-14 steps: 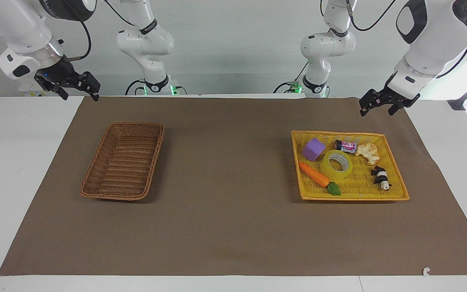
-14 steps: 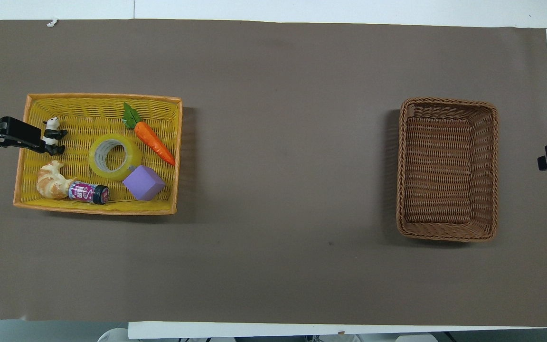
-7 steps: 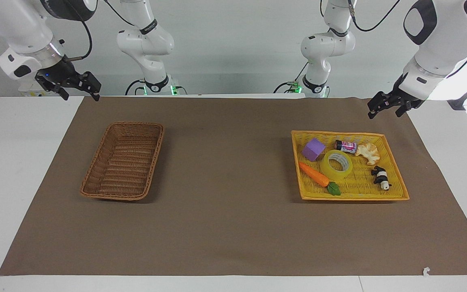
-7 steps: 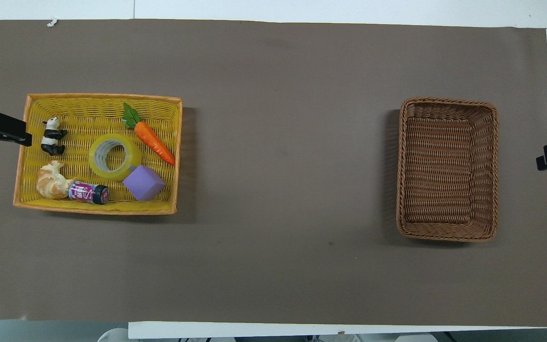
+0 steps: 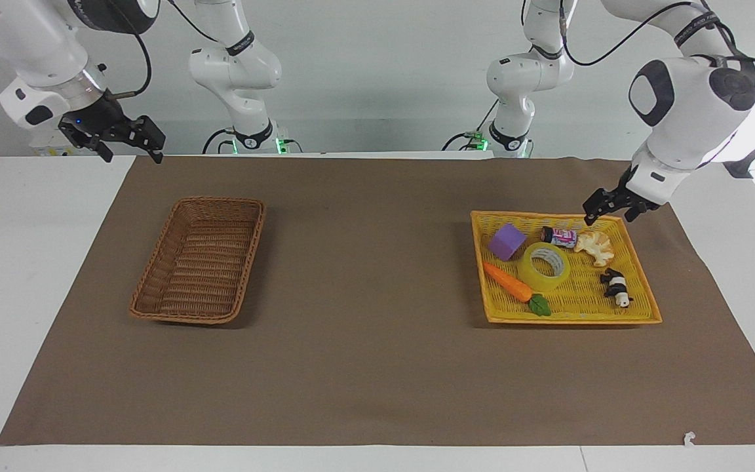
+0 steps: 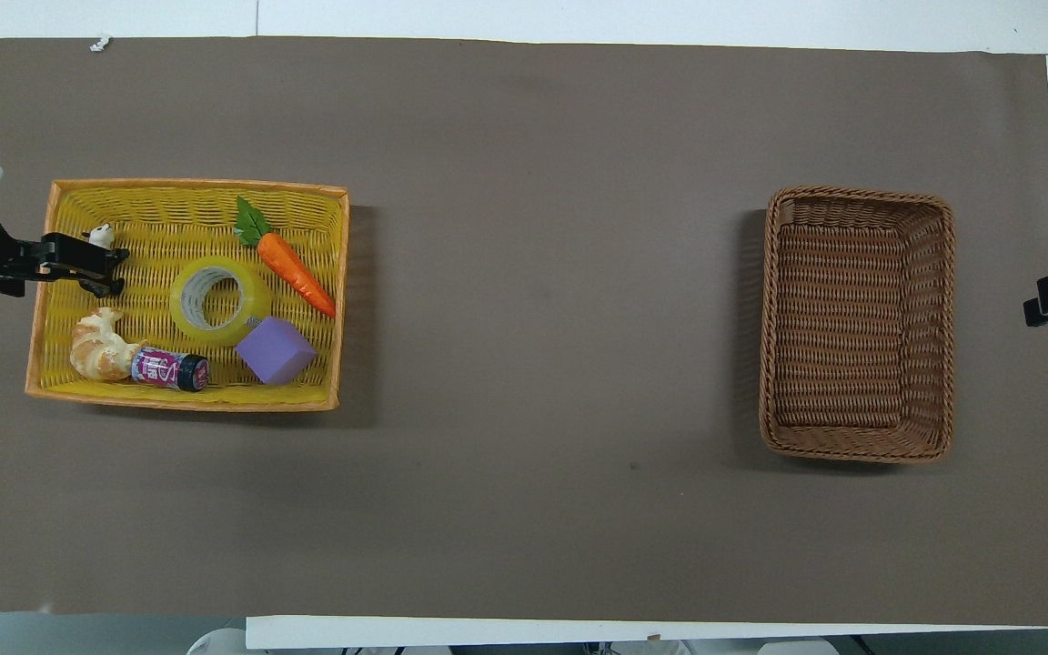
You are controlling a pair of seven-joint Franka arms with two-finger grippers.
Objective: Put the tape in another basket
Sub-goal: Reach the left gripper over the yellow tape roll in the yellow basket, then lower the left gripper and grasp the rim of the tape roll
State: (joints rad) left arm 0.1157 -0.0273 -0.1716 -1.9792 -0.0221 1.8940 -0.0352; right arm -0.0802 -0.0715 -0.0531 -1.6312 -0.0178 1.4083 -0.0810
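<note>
The tape (image 5: pixel 544 265), a yellow translucent roll with a white-grey core, lies flat in the middle of the bright yellow basket (image 5: pixel 567 319); it also shows in the overhead view (image 6: pixel 219 298). The brown wicker basket (image 5: pixel 200 262) stands at the right arm's end of the mat with nothing in it (image 6: pixel 856 323). My left gripper (image 5: pixel 609 218) is open and holds nothing. It (image 6: pixel 92 264) hangs over the yellow basket's left short side, apart from the tape. My right gripper (image 5: pixel 128 149) is open and waits in the air by the middle of the mat's right edge.
In the yellow basket (image 6: pixel 187 186) around the tape lie a purple cube (image 5: pixel 506 240), a toy carrot (image 5: pixel 507 282), a small pink-labelled bottle (image 5: pixel 560 236), a croissant-like toy (image 5: pixel 594 246) and a panda figure (image 5: pixel 615 287). A brown mat (image 5: pixel 364 295) covers the table.
My left gripper pulled back toward the table's end, then came down and in over the yellow basket's left short side. The right arm has barely moved. The tape has not moved.
</note>
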